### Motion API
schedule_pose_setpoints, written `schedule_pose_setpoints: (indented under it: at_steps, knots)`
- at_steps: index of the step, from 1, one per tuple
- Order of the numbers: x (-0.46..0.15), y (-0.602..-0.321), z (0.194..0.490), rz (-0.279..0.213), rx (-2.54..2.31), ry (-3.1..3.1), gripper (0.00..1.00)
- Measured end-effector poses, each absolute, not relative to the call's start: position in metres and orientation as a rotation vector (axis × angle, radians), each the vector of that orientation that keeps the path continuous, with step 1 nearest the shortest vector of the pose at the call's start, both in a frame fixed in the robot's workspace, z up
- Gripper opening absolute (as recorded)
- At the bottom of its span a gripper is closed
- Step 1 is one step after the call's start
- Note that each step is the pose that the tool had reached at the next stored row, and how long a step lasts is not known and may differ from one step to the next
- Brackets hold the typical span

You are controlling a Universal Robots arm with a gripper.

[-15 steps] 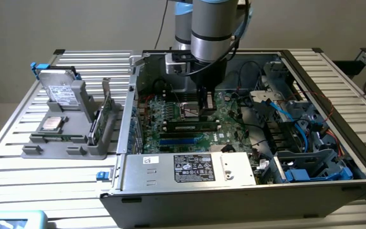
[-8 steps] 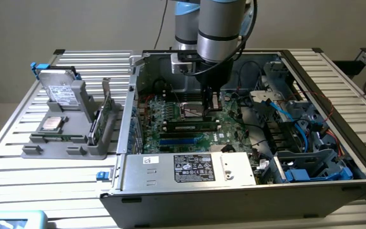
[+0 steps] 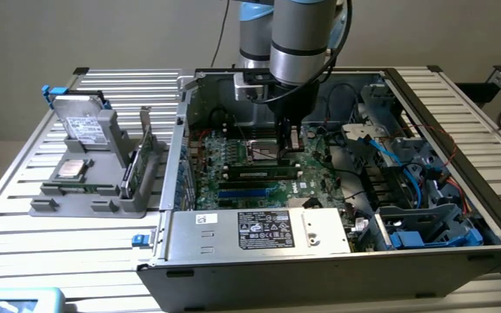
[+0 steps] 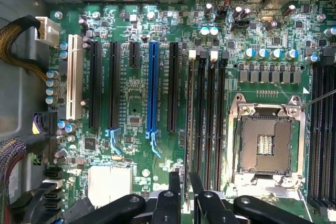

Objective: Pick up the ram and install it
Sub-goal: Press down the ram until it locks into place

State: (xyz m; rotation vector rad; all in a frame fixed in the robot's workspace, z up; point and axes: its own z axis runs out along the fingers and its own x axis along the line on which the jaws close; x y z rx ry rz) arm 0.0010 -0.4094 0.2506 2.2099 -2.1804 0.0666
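The ram (image 3: 263, 173), a thin green stick with a pale label, stands on edge in the motherboard slot nearest the long black card slots, beside the CPU socket (image 3: 263, 154). In the wrist view the ram (image 4: 188, 119) shows edge-on as a thin line along that slot. My gripper (image 3: 291, 145) reaches down into the open computer case, over the ram's end towards the exterior view's right. The gripper (image 4: 185, 179) has its fingers (image 4: 175, 187) drawn close together, and the ram's edge runs into the narrow gap between them.
Three bare black ram slots (image 4: 212, 119) lie between the ram and the socket (image 4: 265, 140). A blue slot (image 4: 152, 87) and black card slots sit on the other side. Cables (image 3: 390, 153) and drive cages crowd the case's right. A grey holder (image 3: 94, 176) with parts stands outside, left.
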Motion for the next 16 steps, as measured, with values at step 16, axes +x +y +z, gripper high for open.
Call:
schedule_pose_setpoints:
  at_steps: [16]
  knots:
    - [0.0054,-0.4095,0.2490,0.066,2.203,-2.187,0.11]
